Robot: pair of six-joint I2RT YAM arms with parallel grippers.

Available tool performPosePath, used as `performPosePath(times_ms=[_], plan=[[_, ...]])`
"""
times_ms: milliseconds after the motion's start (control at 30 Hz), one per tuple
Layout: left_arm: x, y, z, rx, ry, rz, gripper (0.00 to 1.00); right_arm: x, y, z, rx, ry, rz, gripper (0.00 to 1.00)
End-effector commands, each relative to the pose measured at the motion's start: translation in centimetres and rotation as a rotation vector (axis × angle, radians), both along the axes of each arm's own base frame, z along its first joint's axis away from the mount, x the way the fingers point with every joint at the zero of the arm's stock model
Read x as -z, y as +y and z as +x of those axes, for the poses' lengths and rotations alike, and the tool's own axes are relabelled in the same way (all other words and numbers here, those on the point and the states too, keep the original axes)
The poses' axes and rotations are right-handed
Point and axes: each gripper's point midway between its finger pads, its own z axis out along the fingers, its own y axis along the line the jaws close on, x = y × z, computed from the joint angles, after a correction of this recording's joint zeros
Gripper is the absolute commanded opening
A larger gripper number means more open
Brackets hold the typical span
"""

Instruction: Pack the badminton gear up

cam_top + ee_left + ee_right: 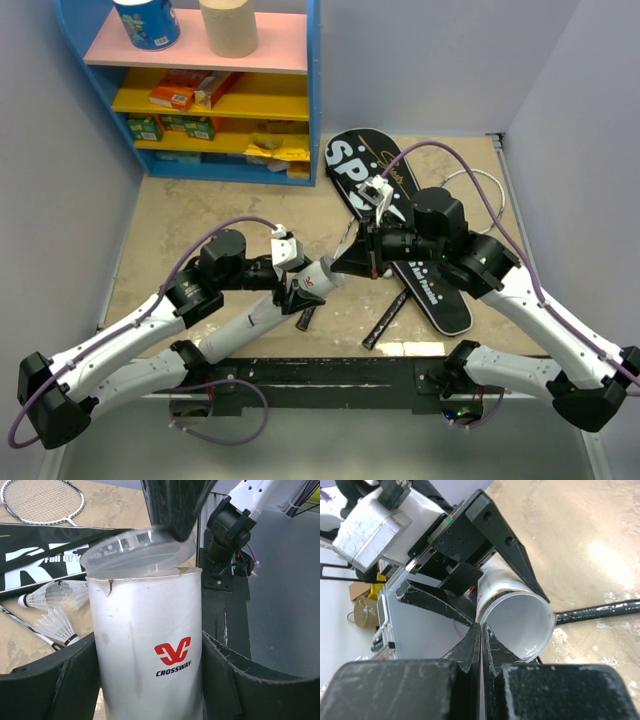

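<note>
Left wrist view first: we see the white tube (145,610) (CROSSWAY is printed on its side) lying between the fingers of the left gripper (149,645), which are spread wide and clasp it on both sides. A clear lid (132,555) sits tilted over the tube's open mouth, and the right gripper (170,527) reaches down to the lid's far edge. From the right wrist we see those fingers pressed tight together at the tube's rim; whether the lid's edge is caught between them we cannot tell. Beyond the tube, on the table (112,500), lie two shuttlecocks (52,594), the black bag (45,555) and a racket (42,500). From above, we find the tube held over the table's near middle, left of the bag, with a black racket handle (385,322) lying nearby.
</note>
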Motion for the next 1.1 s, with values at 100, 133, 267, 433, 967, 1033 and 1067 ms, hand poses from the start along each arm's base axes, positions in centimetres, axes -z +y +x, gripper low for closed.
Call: performPosePath(times_ms=[100,133,267,433,967,1033,1067], plan=[[-1.6,-0.1,-1.3,0.061,-0.033,-0.059,0.1,-2.5,-1.8,4.0,0.191,-0.12,-0.03,0.0],[-1.5,-0.1,-1.3,0.063,-0.03,-0.057,0.1,-2.6,-2.1,4.5,0.218,-0.128,-0.037,0.0],[-1.4,-0.1,-1.2,0.06,-0.03,-0.051,0.1,-3.1,-2.4,5.2,0.249,-0.138,-0.032,0.0],[-1.4,-0.1,-1.2,0.057,-0.031,-0.052,0.1,-2.4,-3.5,7.4,0.371,-0.147,-0.105,0.0],[-1.7,0.2,-1.2,0.041,-0.04,-0.063,0.1,11.1,1.0,19.8,0.453,-0.067,-0.386,0.0],[-1.6,0.2,-1.2,0.04,-0.037,-0.061,0.09,13.6,1.7,21.2,0.459,-0.038,-0.431,0.0],[-1.6,0.2,-1.1,0.032,-0.037,-0.059,0.09,14.1,2.0,21.7,0.468,-0.029,-0.433,0.0]])
